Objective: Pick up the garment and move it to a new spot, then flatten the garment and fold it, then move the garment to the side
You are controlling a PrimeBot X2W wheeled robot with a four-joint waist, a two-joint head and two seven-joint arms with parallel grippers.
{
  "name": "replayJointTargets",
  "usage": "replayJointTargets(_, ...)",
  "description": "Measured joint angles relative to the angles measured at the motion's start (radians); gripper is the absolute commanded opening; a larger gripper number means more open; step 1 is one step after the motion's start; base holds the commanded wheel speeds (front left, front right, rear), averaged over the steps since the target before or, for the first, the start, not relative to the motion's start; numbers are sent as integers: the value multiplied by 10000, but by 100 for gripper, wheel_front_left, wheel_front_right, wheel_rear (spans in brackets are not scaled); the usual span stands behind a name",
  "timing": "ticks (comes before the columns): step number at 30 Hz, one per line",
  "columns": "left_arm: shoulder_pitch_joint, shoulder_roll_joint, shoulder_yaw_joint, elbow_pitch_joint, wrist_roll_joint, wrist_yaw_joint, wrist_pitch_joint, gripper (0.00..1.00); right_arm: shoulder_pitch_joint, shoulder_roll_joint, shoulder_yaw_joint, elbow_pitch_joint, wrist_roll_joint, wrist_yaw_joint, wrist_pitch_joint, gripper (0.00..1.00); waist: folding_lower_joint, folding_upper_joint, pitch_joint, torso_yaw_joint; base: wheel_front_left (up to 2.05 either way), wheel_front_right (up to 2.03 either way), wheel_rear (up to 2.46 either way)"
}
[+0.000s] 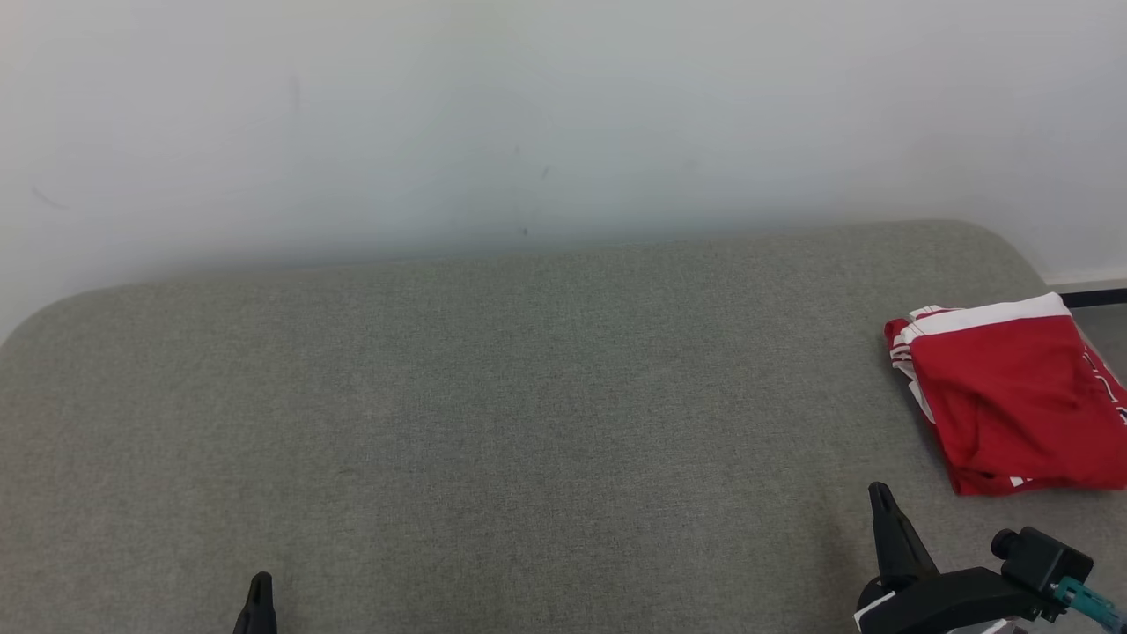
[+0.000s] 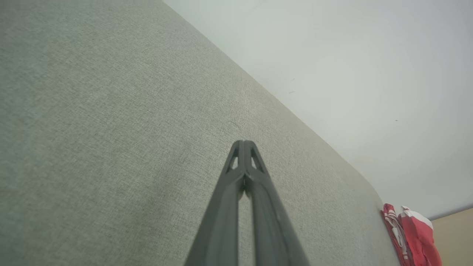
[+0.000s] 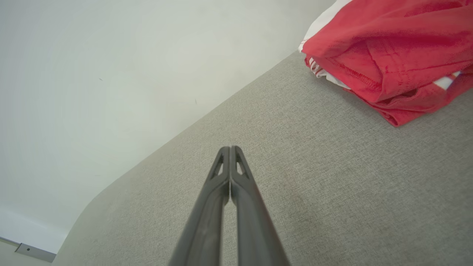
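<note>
- I see the red garment (image 1: 1012, 396) lying folded, I think, at the right edge of the grey surface (image 1: 493, 423)
- My left end effector (image 2: 244, 142) has its fingers together, empty
- My right end effector (image 3: 230, 147) is the same, near the garment but apart from it

The garment (image 1: 1012, 405) is red (white stripes along its edges) on grey-green upholstery (image 1: 493, 423).

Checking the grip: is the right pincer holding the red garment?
No, the right pincer is shut on nothing, apart from the folded garment.
</note>
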Motion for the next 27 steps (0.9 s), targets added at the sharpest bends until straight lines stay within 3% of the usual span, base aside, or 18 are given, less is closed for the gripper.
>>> replayJointTargets(27, -567, 21, 125, -54, -3340, -178, 867, 0, -15, 203, -667, -531, 3411, 0, 874, 0, 0, 0, 162, 135, 0, 0, 0)
